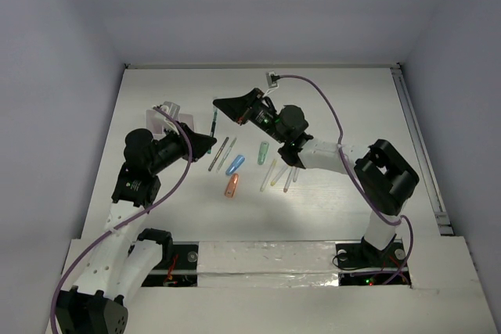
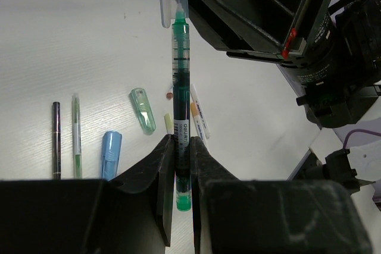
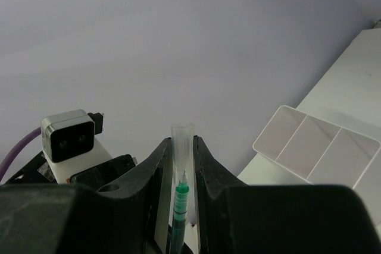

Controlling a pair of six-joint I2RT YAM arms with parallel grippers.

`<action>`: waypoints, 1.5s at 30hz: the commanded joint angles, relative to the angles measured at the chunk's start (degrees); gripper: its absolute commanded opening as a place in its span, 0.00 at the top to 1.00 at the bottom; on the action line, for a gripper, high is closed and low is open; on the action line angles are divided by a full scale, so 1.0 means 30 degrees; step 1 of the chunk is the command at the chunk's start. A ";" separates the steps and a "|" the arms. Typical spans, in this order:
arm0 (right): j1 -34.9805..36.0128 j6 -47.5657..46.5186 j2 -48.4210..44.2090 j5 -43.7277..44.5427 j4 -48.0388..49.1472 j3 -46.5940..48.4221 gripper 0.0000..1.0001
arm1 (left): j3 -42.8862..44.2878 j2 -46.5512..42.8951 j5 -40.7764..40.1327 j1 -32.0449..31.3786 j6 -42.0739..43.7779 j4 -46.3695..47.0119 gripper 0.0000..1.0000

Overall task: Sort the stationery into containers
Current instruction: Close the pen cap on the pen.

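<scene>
Top: a green pen (image 1: 214, 121) is held between both tools over the surface (image 1: 337, 99), with the tray (image 1: 167, 112) near on the left.

Left wrist: the left tool (image 2: 182, 141) is clamped on the pen's barrel.

Right wrist: the right tool (image 3: 181, 153) pinches the clear cap (image 3: 182, 130).

I judge the pen light, stiff and slick, so it is best gripped mid-barrel.

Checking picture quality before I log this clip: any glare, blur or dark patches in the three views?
Top view: even light, soft shadows, loose pens small but sharp. Left wrist view: green pen crisp, its print readable; left gripper nearly black. Right wrist view: right gripper dark too, mostly blank wall behind, tray pale but clear.
</scene>
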 commanded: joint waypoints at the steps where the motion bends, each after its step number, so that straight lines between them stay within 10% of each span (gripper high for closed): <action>1: 0.0414 -0.0339 -0.0941 0.0197 0.1217 -0.0226 1.00 | 0.0082 -0.0368 0.0047 0.0059 -0.0170 0.1441 1.00; 45: 0.2201 -0.1891 -0.1703 0.1107 -0.2122 -0.0637 1.00 | 0.0082 -0.1364 -0.0890 0.0585 -0.0258 0.1646 1.00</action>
